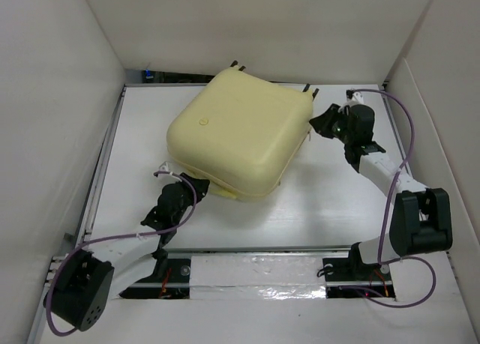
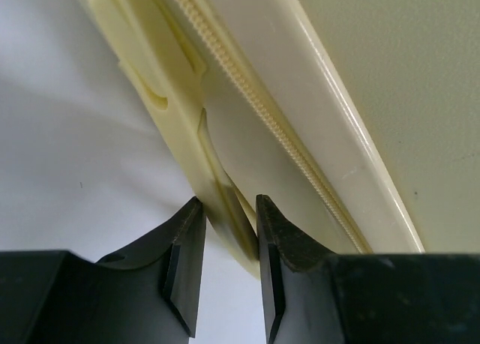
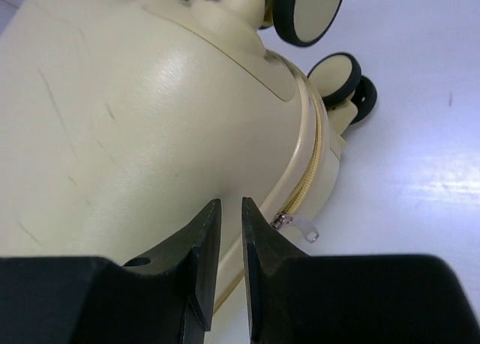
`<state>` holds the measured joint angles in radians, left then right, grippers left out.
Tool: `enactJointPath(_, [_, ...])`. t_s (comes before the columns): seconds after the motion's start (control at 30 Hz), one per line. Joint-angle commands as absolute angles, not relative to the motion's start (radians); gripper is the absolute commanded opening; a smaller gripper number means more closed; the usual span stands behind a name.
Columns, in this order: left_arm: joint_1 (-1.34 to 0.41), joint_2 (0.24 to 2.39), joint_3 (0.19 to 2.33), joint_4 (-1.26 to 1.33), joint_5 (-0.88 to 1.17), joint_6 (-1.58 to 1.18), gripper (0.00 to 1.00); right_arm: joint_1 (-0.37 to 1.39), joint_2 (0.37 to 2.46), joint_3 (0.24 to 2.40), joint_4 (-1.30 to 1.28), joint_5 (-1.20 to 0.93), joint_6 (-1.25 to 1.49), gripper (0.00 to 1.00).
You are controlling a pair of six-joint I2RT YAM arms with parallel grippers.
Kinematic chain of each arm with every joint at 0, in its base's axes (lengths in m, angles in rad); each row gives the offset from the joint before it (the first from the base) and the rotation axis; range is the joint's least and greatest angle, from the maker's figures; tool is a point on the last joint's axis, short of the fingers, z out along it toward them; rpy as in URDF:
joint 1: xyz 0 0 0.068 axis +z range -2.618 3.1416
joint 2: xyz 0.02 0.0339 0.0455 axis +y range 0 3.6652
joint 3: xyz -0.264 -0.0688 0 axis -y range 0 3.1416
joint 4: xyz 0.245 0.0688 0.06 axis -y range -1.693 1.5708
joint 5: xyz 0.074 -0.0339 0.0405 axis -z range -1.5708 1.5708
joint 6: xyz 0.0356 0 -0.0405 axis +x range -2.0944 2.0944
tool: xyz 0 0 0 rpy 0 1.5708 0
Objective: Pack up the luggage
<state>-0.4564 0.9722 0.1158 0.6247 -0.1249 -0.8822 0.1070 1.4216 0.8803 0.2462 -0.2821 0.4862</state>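
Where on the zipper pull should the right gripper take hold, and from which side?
Take the small flat tab of the zipper pull, pinching its two faces. It hangs off the luggage seam and juts out over the table, so the right gripper would probably best come from the table side, clear of the curved shell.

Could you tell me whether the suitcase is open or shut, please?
Shut: the luggage lies flat, shells together, no interior showing. Whether the zipper is fully closed, cannot tell.
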Motion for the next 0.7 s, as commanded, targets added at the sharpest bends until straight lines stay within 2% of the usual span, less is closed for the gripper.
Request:
enactJointPath(0.0, [-0.546, 0.867, 0.078, 0.583, -0.107, -0.857, 0.00, 0.158, 1.437, 0.991, 0.351, -0.331, 0.482, 0.24])
enactJointPath(0.3, [-0.710, 0.779, 0.054, 0.499, -0.196, -0.979, 0.00, 0.187, 1.488, 1.069, 0.252, -0.373, 0.404, 0.29])
enactJointPath(0.4, [-0.710, 0.749, 0.060, 0.444, -0.230, -0.988, 0.00, 0.177, 1.386, 0.944, 0.259, -0.413, 0.379, 0.29])
enactJointPath(0.43, [-0.710, 0.738, 0.061, 0.436, -0.245, -0.977, 0.00, 0.176, 1.273, 0.884, 0.284, -0.414, 0.385, 0.29])
enactJointPath(0.47, [-0.710, 0.721, 0.064, 0.431, -0.253, -0.967, 0.00, 0.166, 1.209, 0.748, 0.345, -0.413, 0.393, 0.30])
enactJointPath(0.57, [-0.710, 0.719, 0.083, 0.426, -0.264, -0.934, 0.00, 0.187, 0.989, 0.520, 0.434, -0.451, 0.419, 0.18])
enactJointPath(0.6, [-0.710, 0.726, 0.095, 0.429, -0.265, -0.924, 0.00, 0.202, 0.950, 0.477, 0.448, -0.465, 0.429, 0.05])
enactJointPath(0.67, [-0.710, 0.747, 0.109, 0.443, -0.262, -0.917, 0.00, 0.270, 0.866, 0.410, 0.459, -0.469, 0.431, 0.00])
